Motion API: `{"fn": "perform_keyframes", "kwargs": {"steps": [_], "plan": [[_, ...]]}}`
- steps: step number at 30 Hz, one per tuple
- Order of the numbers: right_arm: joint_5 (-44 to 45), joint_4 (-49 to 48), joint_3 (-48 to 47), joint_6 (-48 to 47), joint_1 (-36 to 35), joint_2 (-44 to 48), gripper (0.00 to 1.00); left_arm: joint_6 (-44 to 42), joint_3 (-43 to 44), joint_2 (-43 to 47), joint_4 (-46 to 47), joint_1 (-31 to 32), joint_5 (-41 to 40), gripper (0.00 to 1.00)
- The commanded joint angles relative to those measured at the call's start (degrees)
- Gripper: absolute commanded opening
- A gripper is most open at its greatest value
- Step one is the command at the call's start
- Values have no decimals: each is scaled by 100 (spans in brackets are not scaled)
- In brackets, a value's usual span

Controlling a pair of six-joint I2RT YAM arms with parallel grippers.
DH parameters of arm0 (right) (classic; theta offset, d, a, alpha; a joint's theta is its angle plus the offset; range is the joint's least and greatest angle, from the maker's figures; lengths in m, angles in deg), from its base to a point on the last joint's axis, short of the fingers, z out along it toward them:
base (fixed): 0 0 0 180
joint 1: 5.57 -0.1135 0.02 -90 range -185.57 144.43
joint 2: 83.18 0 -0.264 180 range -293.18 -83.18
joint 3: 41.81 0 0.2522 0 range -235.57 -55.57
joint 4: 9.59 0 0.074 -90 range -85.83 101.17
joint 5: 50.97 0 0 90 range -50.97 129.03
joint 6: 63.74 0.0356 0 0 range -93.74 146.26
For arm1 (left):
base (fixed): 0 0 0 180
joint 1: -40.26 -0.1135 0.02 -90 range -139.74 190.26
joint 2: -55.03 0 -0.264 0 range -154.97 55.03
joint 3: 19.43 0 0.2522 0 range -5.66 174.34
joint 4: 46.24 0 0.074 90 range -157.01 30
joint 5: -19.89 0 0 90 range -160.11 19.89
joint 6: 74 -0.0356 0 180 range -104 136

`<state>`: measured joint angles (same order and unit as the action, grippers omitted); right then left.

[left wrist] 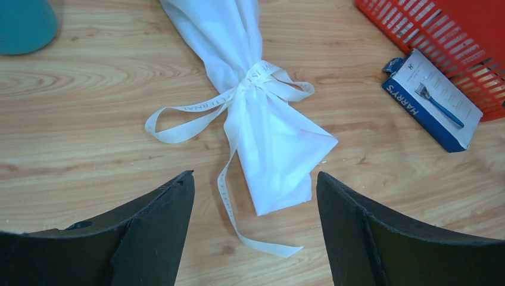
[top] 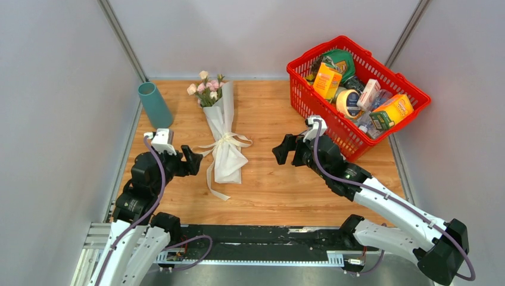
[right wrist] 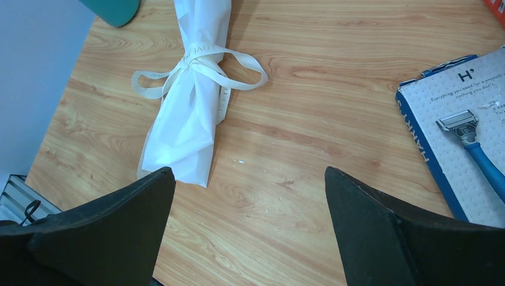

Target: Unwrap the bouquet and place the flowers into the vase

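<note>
The bouquet (top: pixel 225 134) lies flat in the middle of the wooden table, a cone of white paper tied with a cream ribbon bow (left wrist: pixel 262 74). Its flowers (top: pixel 207 88), pink and cream roses, point to the far edge. The teal vase (top: pixel 155 104) stands upright at the far left; its edge shows in both wrist views (left wrist: pixel 24 24) (right wrist: pixel 113 7). My left gripper (top: pixel 192 161) (left wrist: pixel 255 175) is open just left of the cone's narrow end, with a loose ribbon tail between its fingers' line. My right gripper (top: pixel 283 150) (right wrist: pixel 248 170) is open over bare wood, right of the bouquet (right wrist: pixel 190 113).
A red plastic basket (top: pixel 387 65) full of packaged goods stands at the far right. A blue and white razor box (left wrist: pixel 432 98) (right wrist: pixel 458 131) lies on the table beside it, near my right gripper. Grey walls close in the left, far and right sides.
</note>
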<state>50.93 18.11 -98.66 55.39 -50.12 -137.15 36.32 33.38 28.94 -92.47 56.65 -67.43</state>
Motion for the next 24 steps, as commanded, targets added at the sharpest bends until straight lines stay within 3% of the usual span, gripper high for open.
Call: {"fn": "perform_keyframes", "kwargs": {"steps": [1,9,12,16,24], "plan": [[-38,-110,-86,146,8,71,100,69,77,16,-49,-30,-92,82],[-512,-417,-60,401,8,10,100,87,68,-10,-58,-30,-197,81],[-1502,-1075,204,445,0,-235,98,122,85,-2,-102,-21,-250,80],[-2200,-1919,450,734,-123,-929,87,157,94,103,-146,-30,-478,80],[-1692,-2870,92,1042,-1423,-2791,58,157,77,209,-163,-21,-628,79]]}}
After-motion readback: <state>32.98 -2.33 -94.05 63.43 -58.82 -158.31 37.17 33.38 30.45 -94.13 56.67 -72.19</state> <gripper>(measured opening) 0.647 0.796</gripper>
